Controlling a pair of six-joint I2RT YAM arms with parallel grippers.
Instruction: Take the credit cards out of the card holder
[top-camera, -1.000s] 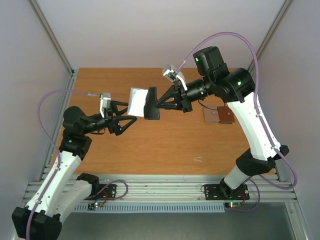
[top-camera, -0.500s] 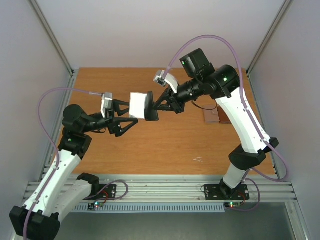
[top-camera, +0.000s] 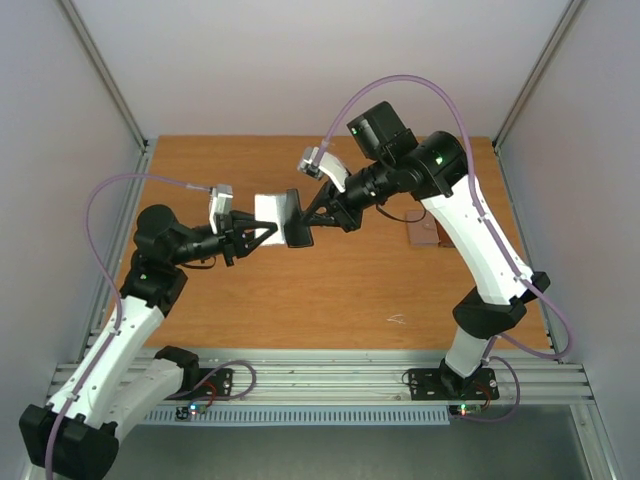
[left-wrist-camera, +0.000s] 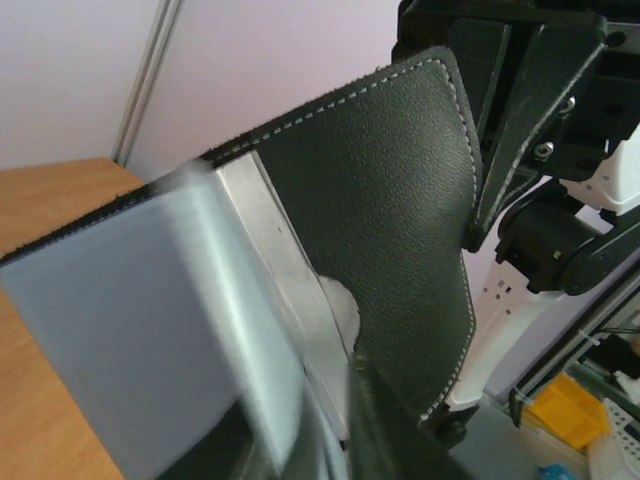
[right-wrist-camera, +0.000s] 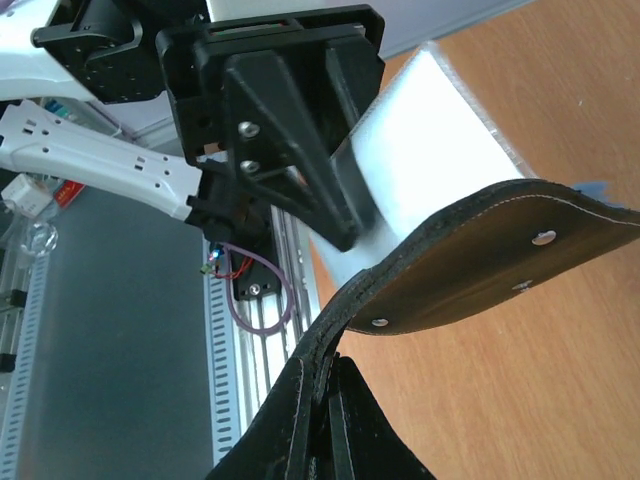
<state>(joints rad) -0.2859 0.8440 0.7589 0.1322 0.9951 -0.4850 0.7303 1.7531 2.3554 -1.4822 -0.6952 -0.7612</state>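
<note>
Card holder (top-camera: 282, 215) hangs open in the air above the far half of the table (top-camera: 330, 290), about midway between its left and right edges and touching nothing but the two grippers. The right gripper (top-camera: 308, 222) is clamped tight on the black outer flap, which curves and droops beyond the fingers (the right wrist view shows stitching and small rivets along it). The left gripper (top-camera: 262, 232) comes in from the other side, its jaws drawn narrow onto the pale blue-grey pocket side. No credit cards show clearly: the left wrist view is blurred up close and gives only the pale panel, a grey strip along the fold and a small pale notch. A brown wallet-like piece (top-camera: 437, 232) lies flat near the table's right edge, well apart from all this. The holder looks light and soft, likely to bend or fold where it is not supported, so a hold near the fold or on the flap probably steadies it best. The cards are probably thin, stiff and slick, sitting snug in their pockets. The best place to take one is likely any exposed edge at a pocket mouth, pulled straight along the pocket while the other gripper resists.
</note>
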